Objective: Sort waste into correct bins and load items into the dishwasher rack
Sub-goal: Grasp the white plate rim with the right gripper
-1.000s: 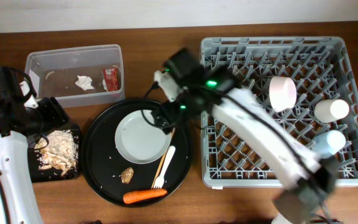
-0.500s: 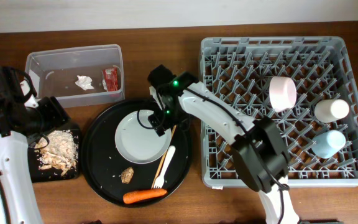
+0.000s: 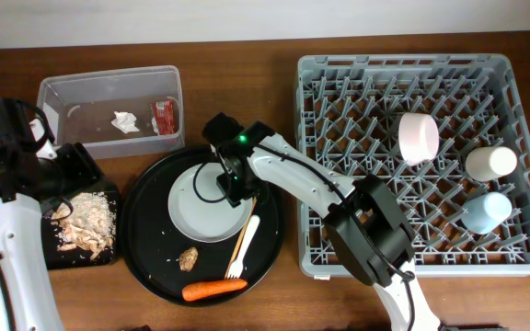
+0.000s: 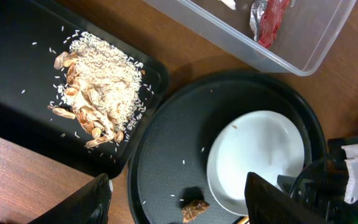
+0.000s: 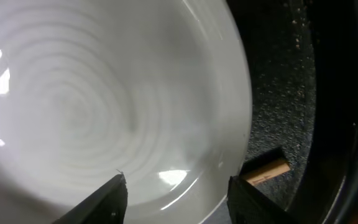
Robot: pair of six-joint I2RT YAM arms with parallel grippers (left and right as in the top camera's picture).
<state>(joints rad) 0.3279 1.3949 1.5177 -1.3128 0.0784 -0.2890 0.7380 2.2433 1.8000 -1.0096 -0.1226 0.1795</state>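
Wooden table, right gripper jaws apart over white plate, left gripper jaws apart, holding nothing.

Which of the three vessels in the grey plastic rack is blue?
The light blue cup, lowest in the overhead view; the small white cup lies just above it, the pale pinkish-white bowl further left.
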